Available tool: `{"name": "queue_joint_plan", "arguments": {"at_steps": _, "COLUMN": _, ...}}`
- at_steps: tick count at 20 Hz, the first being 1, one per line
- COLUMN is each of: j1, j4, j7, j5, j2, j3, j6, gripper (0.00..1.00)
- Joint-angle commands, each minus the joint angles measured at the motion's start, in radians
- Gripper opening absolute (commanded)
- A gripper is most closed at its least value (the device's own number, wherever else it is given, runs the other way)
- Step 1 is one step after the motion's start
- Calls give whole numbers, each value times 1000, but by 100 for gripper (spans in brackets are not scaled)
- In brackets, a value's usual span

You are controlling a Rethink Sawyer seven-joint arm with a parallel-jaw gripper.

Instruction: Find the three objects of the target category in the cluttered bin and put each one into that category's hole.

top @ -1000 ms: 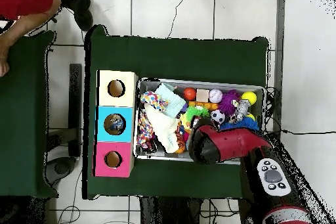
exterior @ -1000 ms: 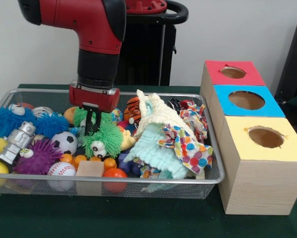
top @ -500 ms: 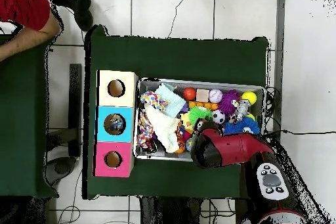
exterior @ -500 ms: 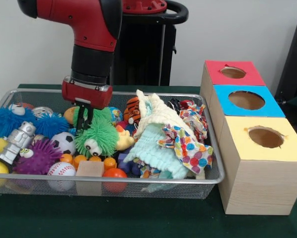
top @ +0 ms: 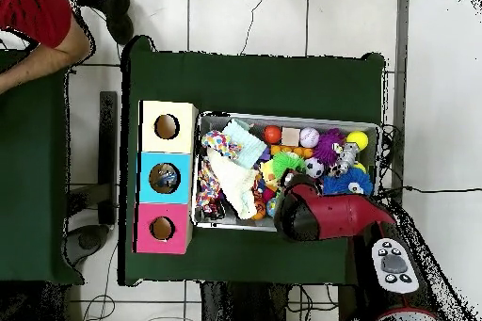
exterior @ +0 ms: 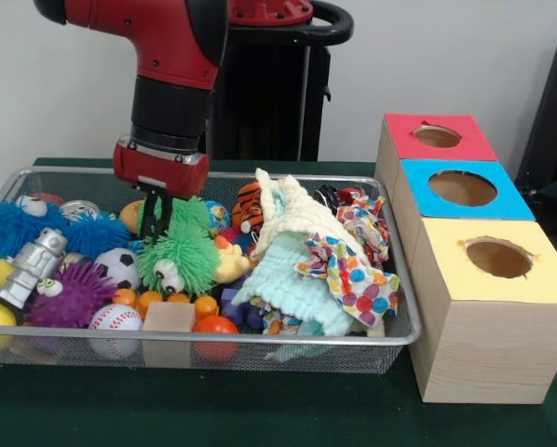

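My gripper (exterior: 160, 222) hangs over the left-middle of the wire mesh bin (exterior: 195, 337), shut on the top of a green fuzzy toy with googly eyes (exterior: 177, 260). The toy sits slightly raised among the other toys. In the overhead view the red arm (top: 325, 216) hides the gripper, and the green fuzzy toy (top: 282, 163) shows beside it among other toys. To the right of the bin stand three boxes with round holes: red (exterior: 437, 136), blue (exterior: 462, 188) and yellow (exterior: 498, 257).
The bin holds blue fuzzy balls (exterior: 18, 226), a silver robot (exterior: 32, 264), a purple fuzzy ball (exterior: 72, 293), a soccer ball (exterior: 122, 267), a baseball (exterior: 115, 320), a wooden block (exterior: 169, 317), orange balls and crumpled cloths (exterior: 325, 261). A person's red sleeve (top: 38, 14) shows at the overhead view's top left.
In the front view the gripper has moved left and slightly up, carrying the green fuzzy toy with it. The person's arm has shifted at the overhead view's edge.
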Motion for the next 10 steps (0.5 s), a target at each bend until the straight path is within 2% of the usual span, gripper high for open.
{"name": "queue_joint_plan", "arguments": {"at_steps": 1, "j1": -20, "j4": 104, "j7": 76, "j5": 76, "j2": -75, "j3": 81, "j6": 77, "gripper": 0}}
{"name": "queue_joint_plan", "arguments": {"at_steps": 10, "j1": -51, "j4": 176, "j7": 30, "j5": 131, "j2": -164, "j3": 147, "j6": 136, "gripper": 0}}
